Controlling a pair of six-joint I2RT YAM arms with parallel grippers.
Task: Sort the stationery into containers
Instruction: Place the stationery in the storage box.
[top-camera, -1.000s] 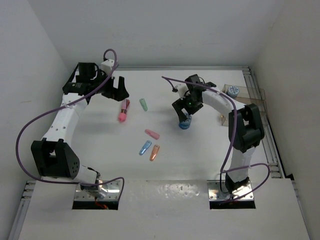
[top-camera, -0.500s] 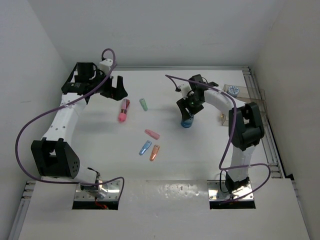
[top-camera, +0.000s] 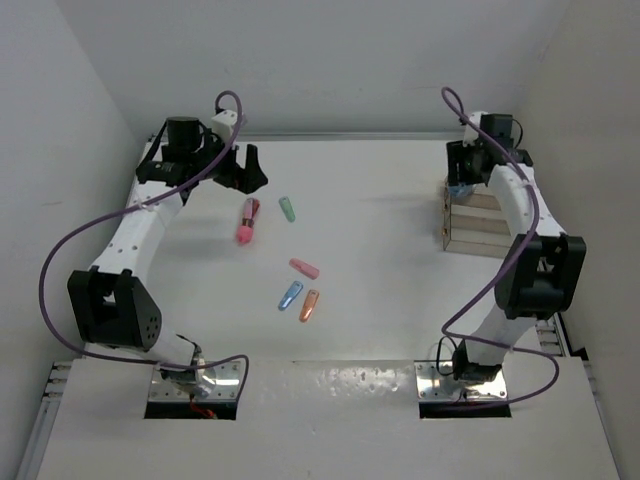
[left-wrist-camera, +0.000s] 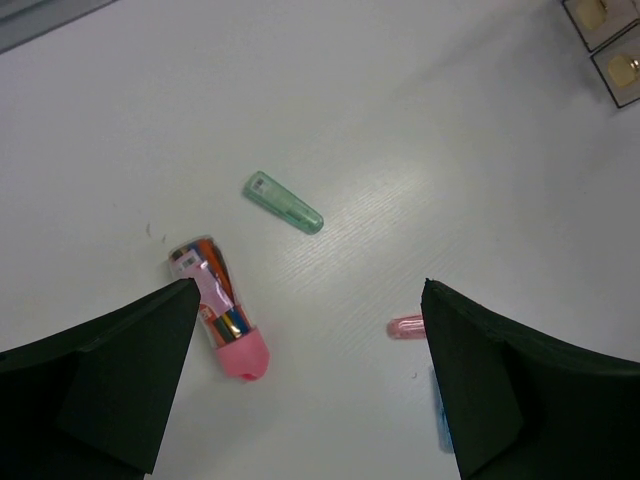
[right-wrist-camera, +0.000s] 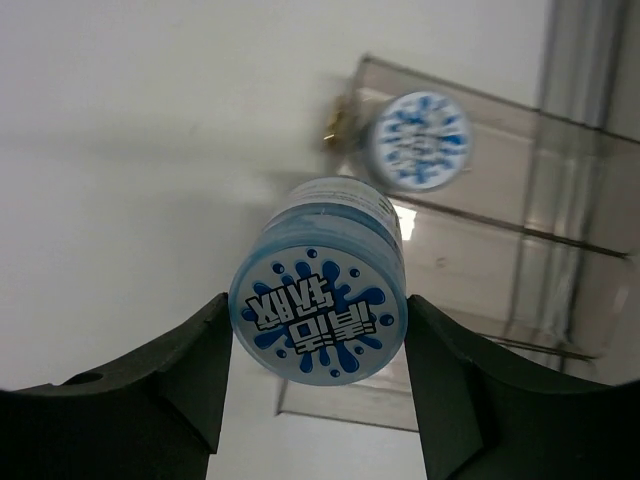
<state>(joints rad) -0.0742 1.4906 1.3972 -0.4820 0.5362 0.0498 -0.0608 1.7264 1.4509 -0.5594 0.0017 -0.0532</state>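
A blue-and-white roll (right-wrist-camera: 318, 310) is held between the fingers of my right gripper (right-wrist-camera: 316, 352), which is shut on it above the far end of the clear container (top-camera: 478, 222). A second such roll (right-wrist-camera: 418, 140) lies inside that container (right-wrist-camera: 520, 250). My left gripper (left-wrist-camera: 309, 290) hangs open over the table, above the pink marker stick (left-wrist-camera: 220, 305). Beside it lie a green capsule (left-wrist-camera: 284, 203) and a pink capsule (left-wrist-camera: 405, 327). In the top view the marker (top-camera: 246, 222), green (top-camera: 287, 208), pink (top-camera: 304, 268), blue (top-camera: 290, 295) and orange (top-camera: 309, 305) capsules lie loose mid-table.
The container stands close to the right wall and a metal rail (top-camera: 545, 290) along the table's right edge. White walls close in the back and both sides. Purple cables loop from both arms.
My right arm has carried the blue roll from the middle of the table to the back right, above the container. The left gripper has shifted slightly right and stays open.
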